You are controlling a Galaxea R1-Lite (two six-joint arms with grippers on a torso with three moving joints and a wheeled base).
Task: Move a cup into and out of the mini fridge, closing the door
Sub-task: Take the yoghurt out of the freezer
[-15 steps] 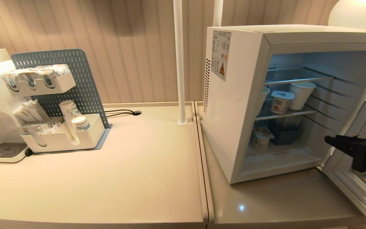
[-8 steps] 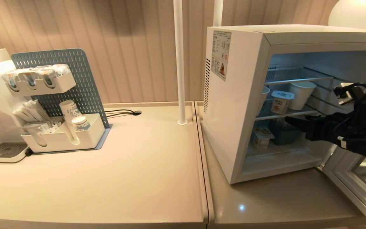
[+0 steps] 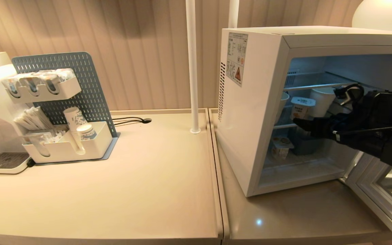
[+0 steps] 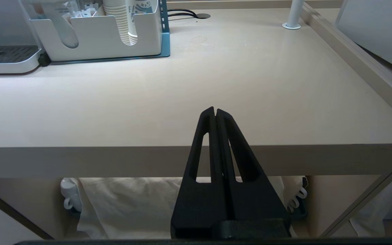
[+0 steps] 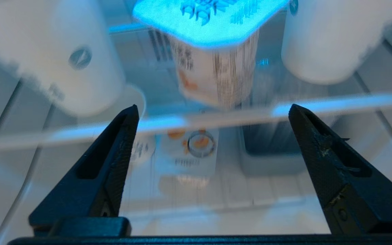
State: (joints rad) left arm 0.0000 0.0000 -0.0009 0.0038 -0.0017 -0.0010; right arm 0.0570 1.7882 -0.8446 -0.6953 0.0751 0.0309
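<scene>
Right end effector [image 3: 298, 122], jaws now spread wide and empty, has swung from beside the open door [image 3: 379, 190] into the mini fridge [image 3: 250, 112], nearing the yogurt cup [image 3: 300, 108] on its middle shelf.

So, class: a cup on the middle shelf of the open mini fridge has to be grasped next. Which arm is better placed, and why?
The right. The right gripper is open at the mini fridge mouth, level with the yogurt cup. The left gripper is shut, at the table edge.
</scene>
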